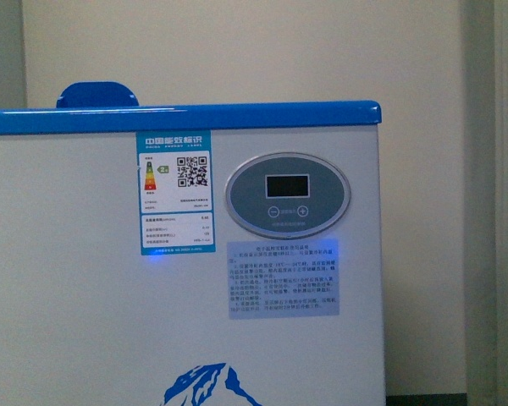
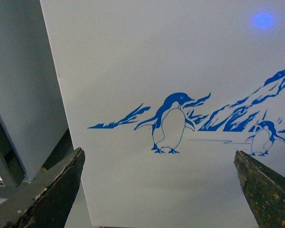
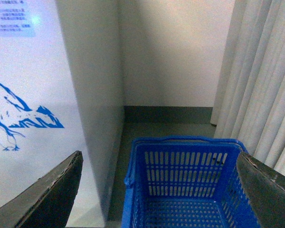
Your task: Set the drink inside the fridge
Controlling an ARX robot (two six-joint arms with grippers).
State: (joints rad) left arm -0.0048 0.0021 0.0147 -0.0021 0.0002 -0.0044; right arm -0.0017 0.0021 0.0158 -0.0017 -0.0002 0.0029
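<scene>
Item: fridge (image 1: 68, 254), front face; drink in no view.
Left pincer (image 2: 158, 153) and right pincer (image 3: 159, 156) both gape, empty. I see only part of the basket (image 3: 180, 142); groping blind there could, I judge, knock its rim or the fridge wall.

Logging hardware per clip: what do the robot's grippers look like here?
Both the left gripper and right gripper show two dark grey, wedge-shaped fingers; the left pair look scuffed, with pale specks. No cables or markings visible. The front view shows no arm.
</scene>
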